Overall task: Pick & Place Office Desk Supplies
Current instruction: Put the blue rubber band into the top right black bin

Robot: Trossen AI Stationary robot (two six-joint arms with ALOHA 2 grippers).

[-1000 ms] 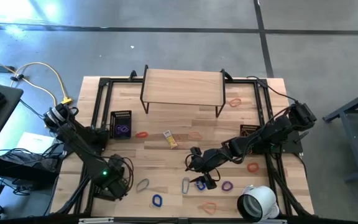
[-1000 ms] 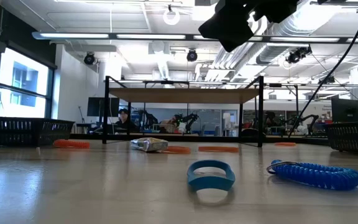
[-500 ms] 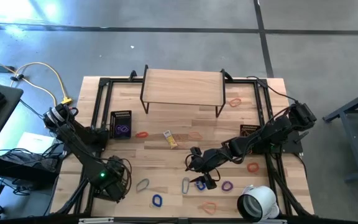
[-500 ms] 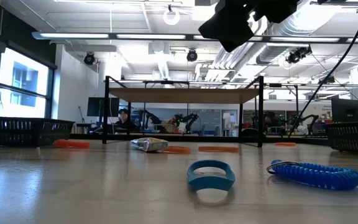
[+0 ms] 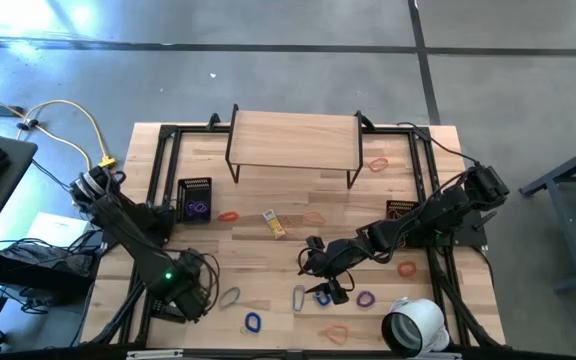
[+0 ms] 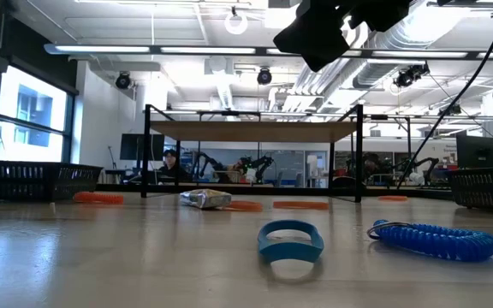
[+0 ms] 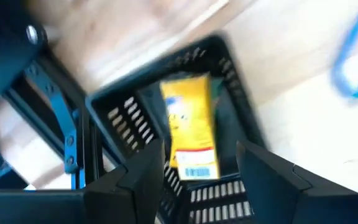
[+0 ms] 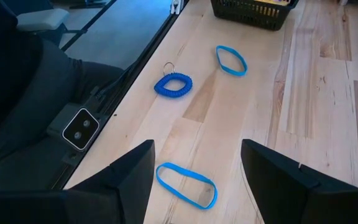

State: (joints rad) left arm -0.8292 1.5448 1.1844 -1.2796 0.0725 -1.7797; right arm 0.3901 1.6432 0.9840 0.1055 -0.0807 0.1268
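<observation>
Looking down on the table [image 5: 448,140], taking the wooden riser [image 5: 293,140] at its back as landmark. Finding the left gripper [image 7: 201,155] well forward of the riser's left end, hanging over a black mesh basket [image 7: 229,68], fingers spread wide and gripping nothing. Seeing a yellow-and-white packet [image 7: 190,124] lying inside that basket, below the open fingers. Finding the right gripper [image 8: 194,165] forward of the riser's middle, jaws likewise standing wide and holding nothing, hovering above a blue band [image 8: 186,185]. Noting a blue coil loop [image 8: 173,84] near that band, and another blue band just beside it.
</observation>
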